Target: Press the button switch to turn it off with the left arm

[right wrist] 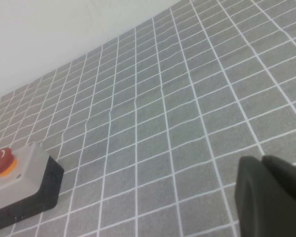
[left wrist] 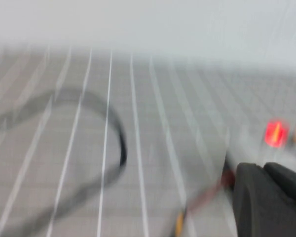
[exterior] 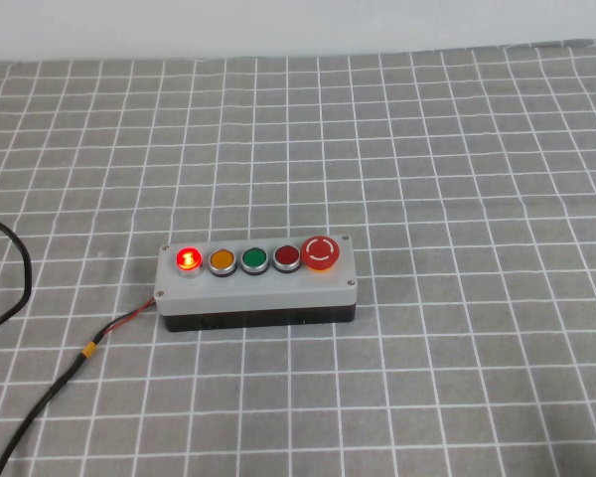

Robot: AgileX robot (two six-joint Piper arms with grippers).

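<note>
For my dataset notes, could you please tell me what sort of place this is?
Probably a robot test bench: a grey checked cloth covers the table, with only a wired control box, its end button lit red. The left claw and right claw show only in their wrist views.

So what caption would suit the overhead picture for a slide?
Grey box on checked cloth, end red button lit; left gripper and right gripper out of shot.

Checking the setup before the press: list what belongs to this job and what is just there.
Job:
- button switch, lit red, at the grey box's left end
- left hand, off the box

Just there:
- orange button
- green button
- dark red button
- mushroom button
- right hand
</note>
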